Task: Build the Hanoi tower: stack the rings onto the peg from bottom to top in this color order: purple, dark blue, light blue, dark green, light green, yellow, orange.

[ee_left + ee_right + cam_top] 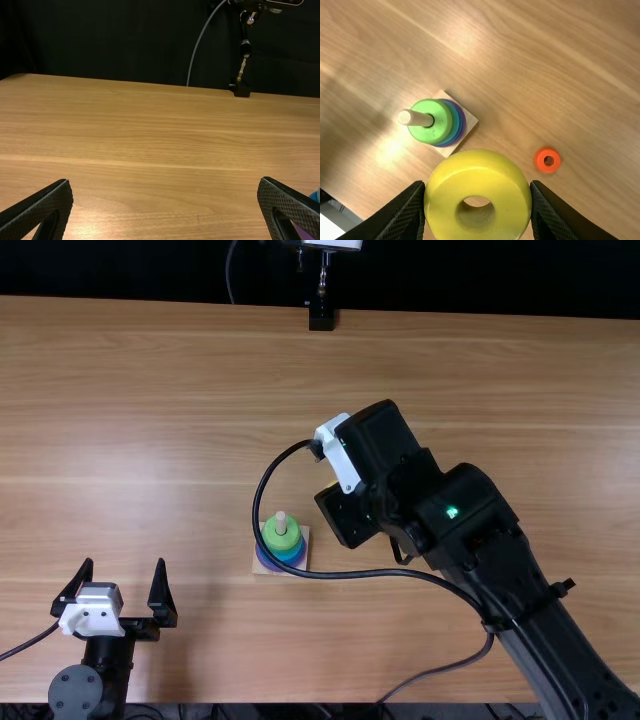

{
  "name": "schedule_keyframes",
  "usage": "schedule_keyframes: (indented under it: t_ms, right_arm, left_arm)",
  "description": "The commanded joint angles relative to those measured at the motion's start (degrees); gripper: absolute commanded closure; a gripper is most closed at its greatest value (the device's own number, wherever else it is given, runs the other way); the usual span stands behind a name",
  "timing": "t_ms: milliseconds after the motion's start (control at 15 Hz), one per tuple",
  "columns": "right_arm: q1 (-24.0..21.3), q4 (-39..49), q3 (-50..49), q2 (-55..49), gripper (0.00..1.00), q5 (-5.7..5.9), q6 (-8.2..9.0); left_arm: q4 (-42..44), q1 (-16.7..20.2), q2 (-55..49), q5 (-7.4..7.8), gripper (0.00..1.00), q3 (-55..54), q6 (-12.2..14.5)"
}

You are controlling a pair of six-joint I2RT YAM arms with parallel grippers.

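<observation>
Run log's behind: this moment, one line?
right tool: gripping yellow ring; peg: light green ring on top; orange ring: on table; left tool: open

Lt brown wood tbl [150, 420] w/ glare; blk bkgd [115, 45] behind, thin gry cable [200, 36].

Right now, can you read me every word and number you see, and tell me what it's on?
There are none: I can't read any word, number or sign here.
The yellow ring, orange ring and light green ring look plain.
The green spot on the right arm looks like a light, not a letter.
</observation>
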Motion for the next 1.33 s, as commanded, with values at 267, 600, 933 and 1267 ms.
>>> schedule_keyframes:
  t_ms: [267,600,933,1267]
  right_arm:
    - [4.0,0.3,2.1,1.1,1.00,-0.02,0.21]
    - [6.1,1.1,2.3,4.7,1.00,0.08,0.11]
    - [8.7,3.7,4.9,7.1,1.00,0.08,0.11]
    - [8.8,4.0,4.6,8.9,1.00,0.08,0.11]
  left_arm:
    - [-0.4,0.3,-0.6,-0.57,0.00,-1.5,0.6]
    - [-0.4,0.3,-0.6,-0.57,0.00,-1.5,0.6]
    - [-0.4,0.3,-0.6,-0.57,0.00,-1.5,0.7]
    - [-0.4,0.3,-0.6,-0.57,0.00,-1.5,0.7]
